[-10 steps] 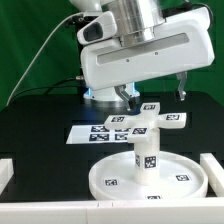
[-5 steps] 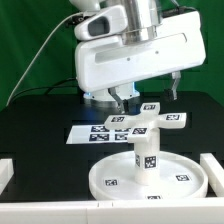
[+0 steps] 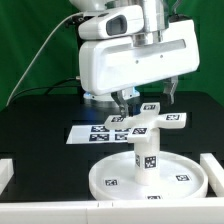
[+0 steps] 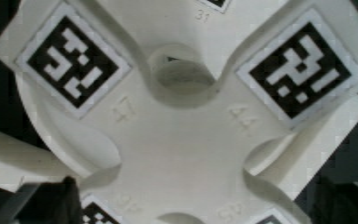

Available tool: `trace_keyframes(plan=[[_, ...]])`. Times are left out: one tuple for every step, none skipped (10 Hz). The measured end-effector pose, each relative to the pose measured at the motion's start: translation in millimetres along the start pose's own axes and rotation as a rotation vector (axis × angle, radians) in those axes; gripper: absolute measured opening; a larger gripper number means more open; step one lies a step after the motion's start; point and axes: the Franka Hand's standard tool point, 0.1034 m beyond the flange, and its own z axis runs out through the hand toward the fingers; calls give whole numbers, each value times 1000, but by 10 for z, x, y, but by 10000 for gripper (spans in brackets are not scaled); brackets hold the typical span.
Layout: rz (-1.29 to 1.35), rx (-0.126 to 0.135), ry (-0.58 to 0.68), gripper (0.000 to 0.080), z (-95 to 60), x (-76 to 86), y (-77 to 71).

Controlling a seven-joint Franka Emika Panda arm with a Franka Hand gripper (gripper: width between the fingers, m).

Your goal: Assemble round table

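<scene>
Since half a second ago the big white wrist housing has slid a touch toward the exterior view's left. The fingers have barely changed height, and the furniture hasn't budged.

Starting from the exterior view's left, there's a white rail (image 3: 6,168) cut off at the edge, sitting on the black desk (image 3: 40,125). Next comes the marker board (image 3: 92,131), lying flat, its right end hidden behind the furniture. In the middle, near the front of the desk, the round disc (image 3: 108,181) lies flat with the post (image 3: 146,158) standing upright at its centre. The cross base (image 3: 150,122) is on top of the post.

Just above it hangs the end effector (image 3: 146,100), open. Its fingers are spread wide, one on either side of the cross base, and neither touches it as far as I can tell. The housing hides where the fingers join the arm.

The wrist view is filled by the cross base (image 4: 185,125), with its solid centre and two tags sharp and three more cropped. The fingers are hard to make out there.
</scene>
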Motion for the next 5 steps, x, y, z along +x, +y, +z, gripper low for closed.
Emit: trace_keyframes(plan=[[32,2,-4,649,34,1,0],[33,5,-9,649,68,-2,-2],[31,4,-9,649,103,-8,3],[26,3,-7,649,134,-15,20],[27,5,-11,649,167,-27,18]])
